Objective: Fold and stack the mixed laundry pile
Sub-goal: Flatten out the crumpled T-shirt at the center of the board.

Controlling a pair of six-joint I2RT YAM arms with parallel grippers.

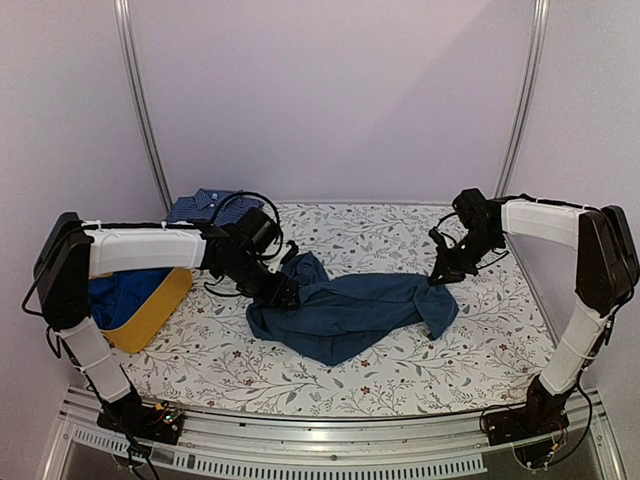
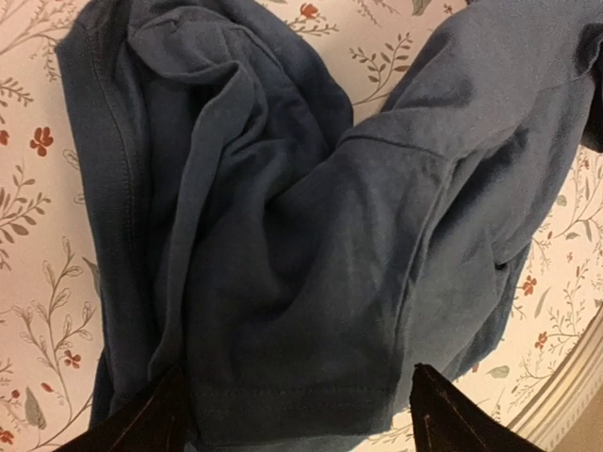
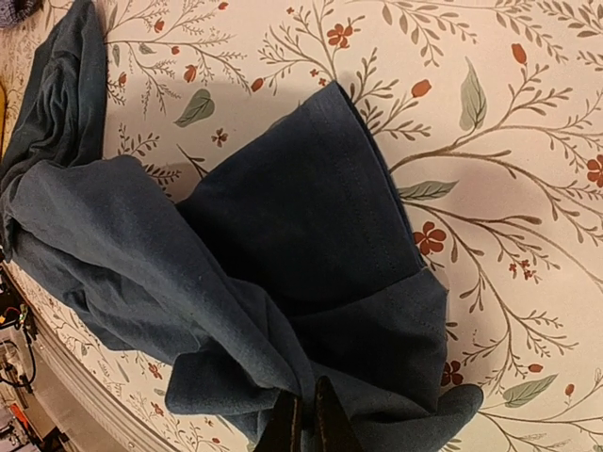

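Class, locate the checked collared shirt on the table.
Top view: the checked shirt lies at the far-left corner of the table, behind the left arm and beyond the yellow tub, apart from the navy garment.

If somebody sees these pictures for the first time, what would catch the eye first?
The dark navy-teal garment lies crumpled across the middle of the flowered table, the right hand pinching its right end and the open left hand at its left end. At the left edge, a yellow tub holds a royal-blue piece, with a checked shirt behind it.

Overhead, two wrist close-ups: same garment (image 1: 345,315)
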